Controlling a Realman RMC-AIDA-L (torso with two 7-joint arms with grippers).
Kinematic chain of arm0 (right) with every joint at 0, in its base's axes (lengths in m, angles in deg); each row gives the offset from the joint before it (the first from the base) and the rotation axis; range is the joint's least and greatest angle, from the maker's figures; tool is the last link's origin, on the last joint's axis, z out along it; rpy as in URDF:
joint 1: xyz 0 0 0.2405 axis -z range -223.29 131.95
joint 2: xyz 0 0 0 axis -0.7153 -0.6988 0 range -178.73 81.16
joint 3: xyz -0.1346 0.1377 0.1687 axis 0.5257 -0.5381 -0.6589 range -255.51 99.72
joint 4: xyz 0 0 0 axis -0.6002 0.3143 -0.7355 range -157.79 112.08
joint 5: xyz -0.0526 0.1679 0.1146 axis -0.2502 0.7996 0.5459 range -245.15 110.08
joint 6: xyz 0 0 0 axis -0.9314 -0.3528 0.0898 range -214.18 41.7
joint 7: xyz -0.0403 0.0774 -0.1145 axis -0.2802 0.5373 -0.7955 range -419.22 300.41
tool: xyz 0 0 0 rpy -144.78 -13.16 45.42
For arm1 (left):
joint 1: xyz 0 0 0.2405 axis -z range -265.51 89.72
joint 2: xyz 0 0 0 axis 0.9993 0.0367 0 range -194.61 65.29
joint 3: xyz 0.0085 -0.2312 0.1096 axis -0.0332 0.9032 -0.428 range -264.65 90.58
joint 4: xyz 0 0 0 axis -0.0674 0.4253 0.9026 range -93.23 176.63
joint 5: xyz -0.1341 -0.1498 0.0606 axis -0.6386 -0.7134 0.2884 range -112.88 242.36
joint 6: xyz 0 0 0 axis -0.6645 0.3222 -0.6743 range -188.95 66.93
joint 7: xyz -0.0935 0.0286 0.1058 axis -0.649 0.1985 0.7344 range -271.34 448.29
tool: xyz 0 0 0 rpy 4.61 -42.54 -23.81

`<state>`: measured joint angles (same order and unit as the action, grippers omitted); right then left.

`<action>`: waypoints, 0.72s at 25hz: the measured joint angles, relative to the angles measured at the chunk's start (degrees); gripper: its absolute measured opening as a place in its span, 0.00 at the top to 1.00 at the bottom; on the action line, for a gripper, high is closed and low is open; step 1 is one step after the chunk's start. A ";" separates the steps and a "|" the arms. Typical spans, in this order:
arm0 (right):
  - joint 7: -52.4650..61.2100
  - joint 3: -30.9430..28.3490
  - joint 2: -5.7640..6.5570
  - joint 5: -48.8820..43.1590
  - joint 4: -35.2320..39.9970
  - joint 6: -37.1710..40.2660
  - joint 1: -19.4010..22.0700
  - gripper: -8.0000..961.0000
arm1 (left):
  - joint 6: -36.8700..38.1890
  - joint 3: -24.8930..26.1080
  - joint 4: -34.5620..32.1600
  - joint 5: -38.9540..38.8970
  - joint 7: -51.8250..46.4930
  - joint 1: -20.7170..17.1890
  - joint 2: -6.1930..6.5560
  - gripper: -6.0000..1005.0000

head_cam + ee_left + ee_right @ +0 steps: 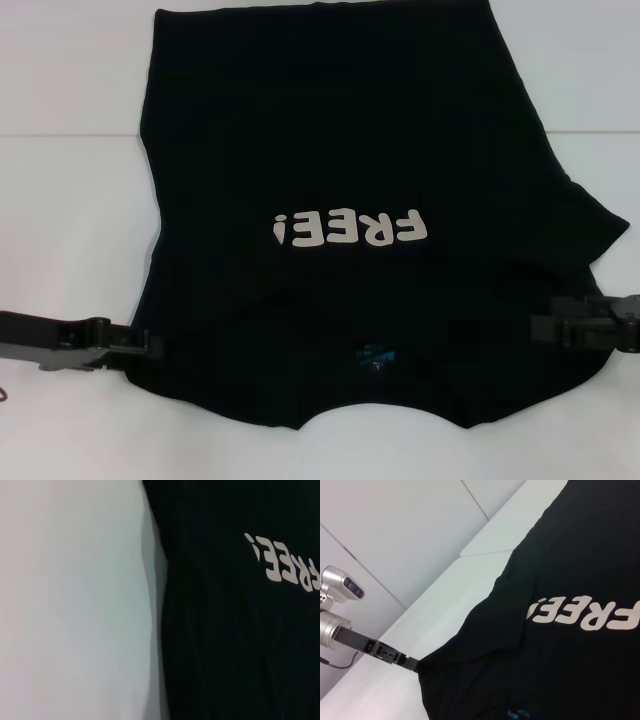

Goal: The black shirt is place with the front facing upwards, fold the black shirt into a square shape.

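Risk of one shoulder slipping free and the fold skewing, should either claw hold only a thin pinch of cloth. Left claw (150, 345) at the black shirt (350, 150)'s near left edge, right claw (545, 328) at its near right edge; finger spread and grip impossible to tell. Shirt spread on white table (70, 200), lettering up, collar nearest.

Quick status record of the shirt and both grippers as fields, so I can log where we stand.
shirt: black shirt spread on the white table, front up, "FREE!" lettering showing
neck label: blue neck label, on the side nearest the robot
left gripper: left gripper at the shirt's left edge, near the shoulder
right gripper: right gripper at the shirt's right edge
fold: not yet square
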<state>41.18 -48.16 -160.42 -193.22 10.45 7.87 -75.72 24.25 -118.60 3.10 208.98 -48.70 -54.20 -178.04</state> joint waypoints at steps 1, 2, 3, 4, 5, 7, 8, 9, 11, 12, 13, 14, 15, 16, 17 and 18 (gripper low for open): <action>0.00 0.00 0.02 0.00 0.00 0.01 0.00 0.02 | -0.13 0.01 -0.07 0.01 0.08 -0.01 -0.01 0.20; 0.00 0.00 0.05 0.00 0.00 0.01 0.00 0.02 | -0.15 -0.06 -0.08 0.03 0.11 -0.01 -0.01 0.24; 0.00 0.00 0.08 0.00 0.00 0.02 0.00 0.02 | -0.21 -0.49 -0.09 0.03 0.11 -0.01 -0.01 0.28; 0.00 0.00 0.08 0.00 0.00 0.02 0.00 0.02 | -0.33 -0.96 -0.12 0.03 0.11 0.01 -0.01 0.33; 0.00 -0.01 0.08 0.00 0.00 0.02 0.00 0.02 | -0.57 -1.63 -0.12 0.03 0.09 0.02 -0.01 0.37; 0.02 0.00 0.10 0.00 0.00 0.02 -0.04 0.02 | -0.86 -2.18 -0.12 0.03 0.03 0.04 -0.01 0.47; 0.04 0.01 0.10 0.00 0.00 0.03 -0.07 0.02 | -1.58 -3.21 -0.08 0.03 -0.10 0.09 -0.01 0.52; 0.12 0.04 0.12 0.00 0.00 0.06 -0.10 0.02 | -1.92 -3.52 -0.05 0.03 -0.13 0.10 -0.02 0.56; 0.40 0.06 0.24 0.00 0.00 0.10 -0.17 0.02 | -2.31 -3.76 -0.12 0.03 -0.12 0.11 -0.13 0.63; 0.70 0.06 0.31 0.00 0.01 0.12 -0.20 0.02 | -2.35 -3.78 -0.19 0.03 -0.11 0.11 -0.15 0.67; 1.02 0.07 0.36 -0.03 0.09 0.13 -0.22 0.02 | -2.40 -3.78 -0.28 0.03 -0.11 0.12 -0.17 0.70; 1.63 0.09 0.43 -0.26 0.44 0.13 -0.29 0.02 | -2.43 -3.78 -0.32 0.02 -0.12 0.13 -0.15 0.74; 2.88 0.12 0.54 -0.98 1.06 0.08 -0.47 0.02 | -2.46 -3.79 -0.33 0.02 -0.14 0.14 -0.10 0.77; 4.11 0.13 0.73 -1.72 1.79 -0.01 -0.71 0.02 | -2.47 -3.92 -0.30 0.02 -0.20 0.14 0.02 0.79; 6.20 0.15 1.05 -3.03 2.58 -0.17 -1.14 0.02 | -2.48 -4.07 -0.24 0.01 -0.27 0.14 0.11 0.81; 8.12 0.15 1.36 -4.21 3.31 -0.29 -1.55 0.02 | -2.48 -4.21 -0.18 0.01 -0.34 0.14 0.18 0.83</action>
<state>49.30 -48.01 -159.06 -197.43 13.76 7.59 -77.28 21.77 -122.81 2.92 208.99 -49.04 -54.06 -177.86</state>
